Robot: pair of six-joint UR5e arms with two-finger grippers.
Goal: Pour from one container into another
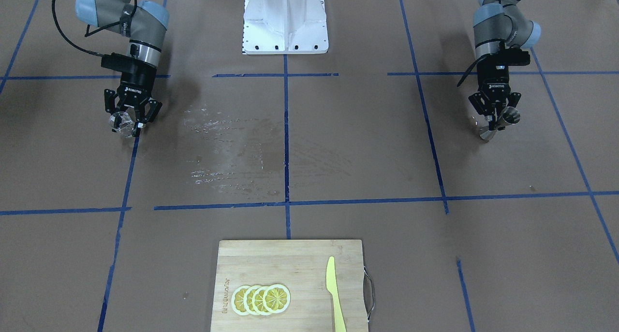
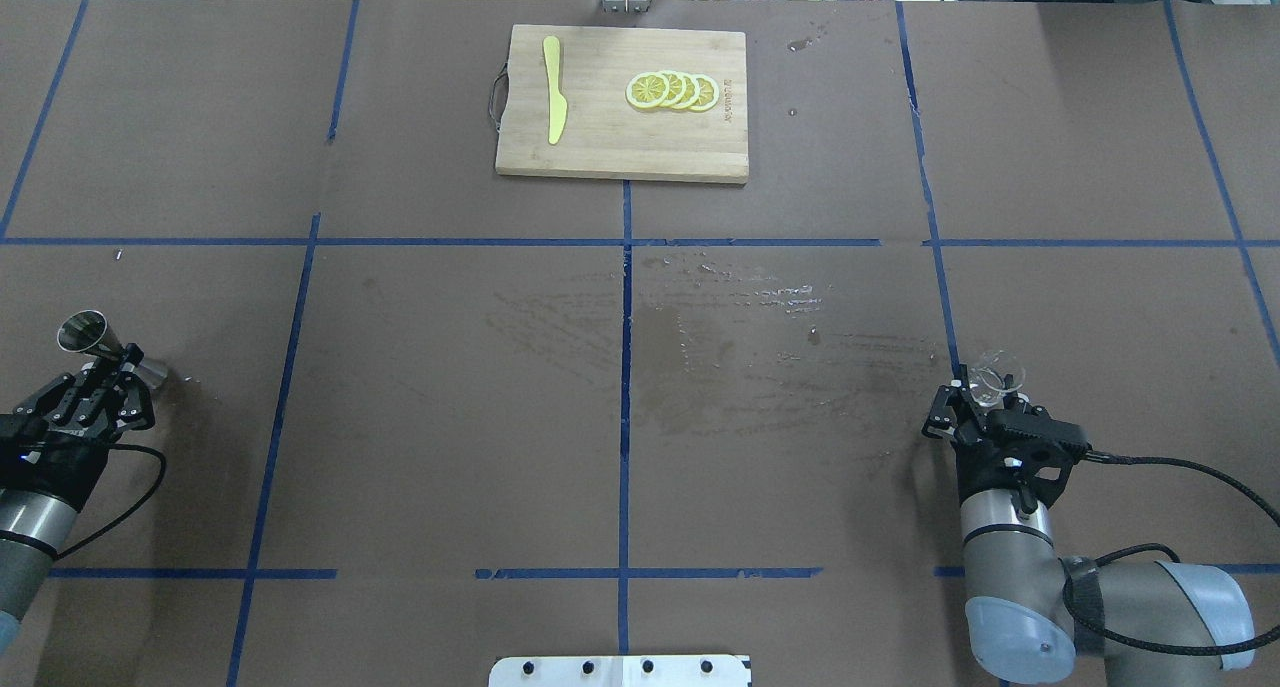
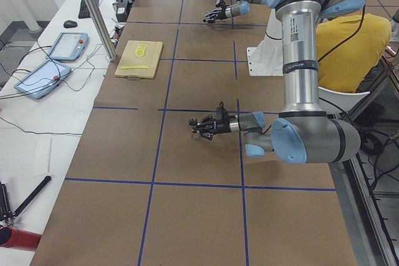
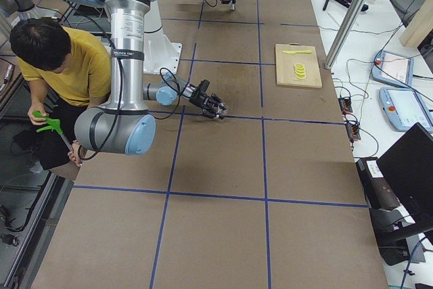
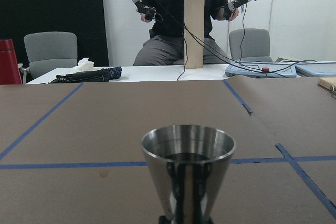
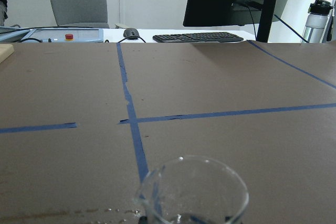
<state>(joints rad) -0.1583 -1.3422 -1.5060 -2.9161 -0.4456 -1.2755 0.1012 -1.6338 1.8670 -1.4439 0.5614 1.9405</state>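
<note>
The left gripper [image 2: 122, 362] has its fingers clamped on the jigger [image 2: 90, 335] at the narrow waist, near the table's [image 2: 420, 407] left edge. In the left wrist view only the jigger's upper cone [image 5: 188, 171] shows. Its waist and lower cone are cut off by the frame's bottom edge, and just the fingertips show there. The inside looks dark, and I cannot tell whether it holds liquid.

The right gripper [image 2: 985, 399] grips the glass [image 2: 995, 379] far over on the right side, well apart from the jigger. From overhead, the wrist and its camera mount hide most of the fingers. The front view shows the right gripper [image 1: 129, 119] closed around the glass [image 1: 121, 123] more plainly. The right wrist view catches just the glass's rim and spout [image 6: 194, 192], with the base cut off. Whether either vessel rests on the table or hangs above it is hard to make out.

A wet patch [image 2: 720, 367] smears the paper between the arms. At the far edge lies a board [image 2: 620, 147] with lemon slices [image 2: 672, 91] and a knife [image 2: 553, 102]. A person [image 4: 67, 59] sits behind the robot, half hidden by the near arm.
</note>
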